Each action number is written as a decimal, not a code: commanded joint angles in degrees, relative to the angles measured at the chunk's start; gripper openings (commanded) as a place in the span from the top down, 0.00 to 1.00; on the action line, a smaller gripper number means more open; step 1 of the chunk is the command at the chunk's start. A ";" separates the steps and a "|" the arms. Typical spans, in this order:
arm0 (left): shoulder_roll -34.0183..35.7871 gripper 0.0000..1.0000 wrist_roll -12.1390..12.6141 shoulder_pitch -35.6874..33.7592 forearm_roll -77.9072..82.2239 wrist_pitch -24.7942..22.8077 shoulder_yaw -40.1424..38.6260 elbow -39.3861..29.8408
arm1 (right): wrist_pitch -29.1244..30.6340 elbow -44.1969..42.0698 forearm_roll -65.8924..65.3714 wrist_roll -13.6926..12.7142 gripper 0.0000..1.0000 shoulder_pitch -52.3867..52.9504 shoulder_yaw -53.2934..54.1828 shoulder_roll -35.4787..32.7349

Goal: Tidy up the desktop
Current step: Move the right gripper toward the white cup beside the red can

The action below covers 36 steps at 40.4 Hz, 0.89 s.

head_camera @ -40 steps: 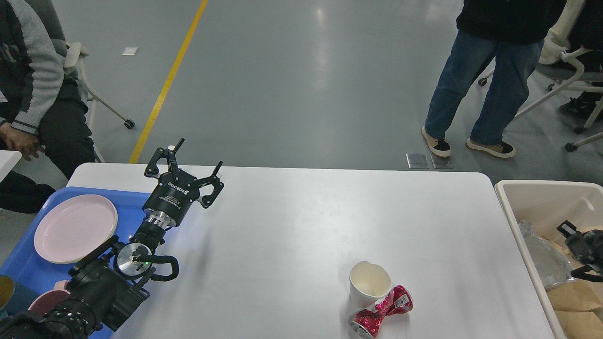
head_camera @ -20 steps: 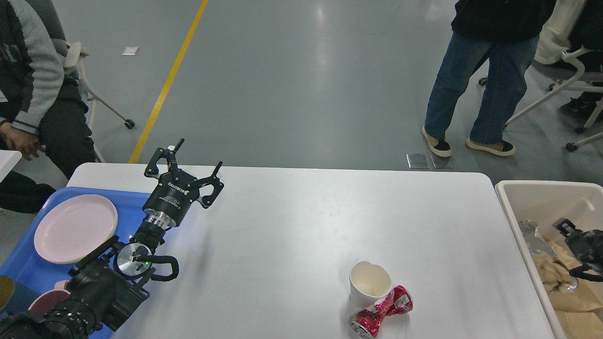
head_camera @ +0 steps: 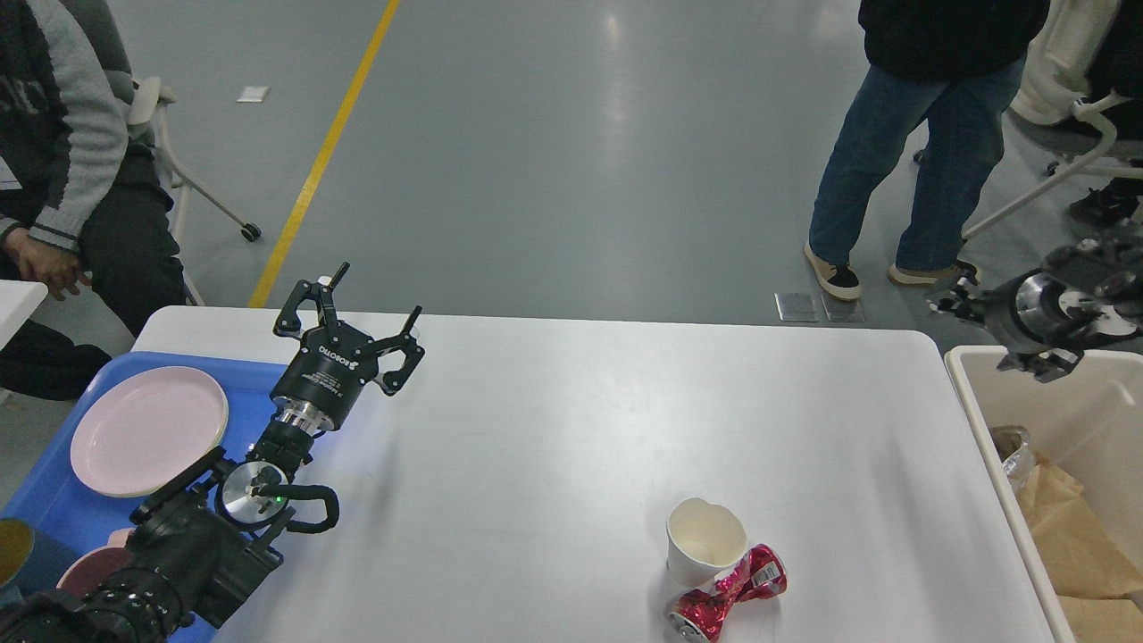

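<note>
The white desktop (head_camera: pixel 580 429) fills the middle of the head view. A white paper cup (head_camera: pixel 705 540) stands upright near its front edge, with a crushed red can (head_camera: pixel 725 591) lying against its front right side. My left gripper (head_camera: pixel 379 290) is open and empty, raised over the desktop's far left part beside the blue tray. My right gripper (head_camera: pixel 996 338) is blurred, hovers over the bin's far left corner, and looks open and empty.
A blue tray (head_camera: pixel 259 393) at the left holds a pink plate (head_camera: pixel 147 429), a dark cup (head_camera: pixel 13 545) and a pink bowl (head_camera: pixel 89 567). A beige bin (head_camera: pixel 969 393) at the right holds brown paper and clear plastic. A person sits at the far left; another stands beyond the table.
My right gripper rose out of the bin and moved to its far left corner. The left arm, cup and can have not moved. The view shifted slightly.
</note>
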 commanded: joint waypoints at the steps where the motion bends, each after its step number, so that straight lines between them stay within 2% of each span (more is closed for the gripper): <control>1: -0.04 0.03 0.00 -0.02 0.00 0.05 -0.01 0.02 | 0.02 21.37 -3.38 0.03 0.00 13.02 0.13 -1.20; 4: -0.04 0.03 0.00 -0.02 0.00 0.05 -0.01 0.02 | -0.07 33.39 -2.94 -0.05 0.00 19.34 0.04 -0.76; 10: -0.04 0.03 0.00 -0.02 0.00 0.05 -0.01 0.11 | -0.07 44.95 -2.50 0.30 0.00 24.47 -0.31 -0.32; 18: -0.04 0.03 0.00 -0.02 0.00 0.05 -0.01 0.02 | -0.85 45.39 -2.06 1.53 0.00 22.80 -1.46 -0.50; 22: -0.04 0.03 0.00 -0.02 0.00 0.05 -0.01 0.11 | -1.12 46.45 -1.71 4.60 0.00 20.43 -1.54 -1.29; 26: -0.04 0.03 0.00 -0.02 0.00 0.05 -0.01 0.02 | -1.82 48.38 -1.53 5.92 0.00 19.11 -1.28 -1.64; 29: -0.04 0.03 0.00 0.07 0.00 0.05 -0.01 0.02 | -4.54 49.70 0.39 8.38 0.00 17.36 -1.02 -0.50; 36: -0.04 0.03 0.00 -0.02 0.00 -0.03 -0.01 0.02 | -8.32 50.49 2.07 9.61 0.00 13.05 -0.23 2.13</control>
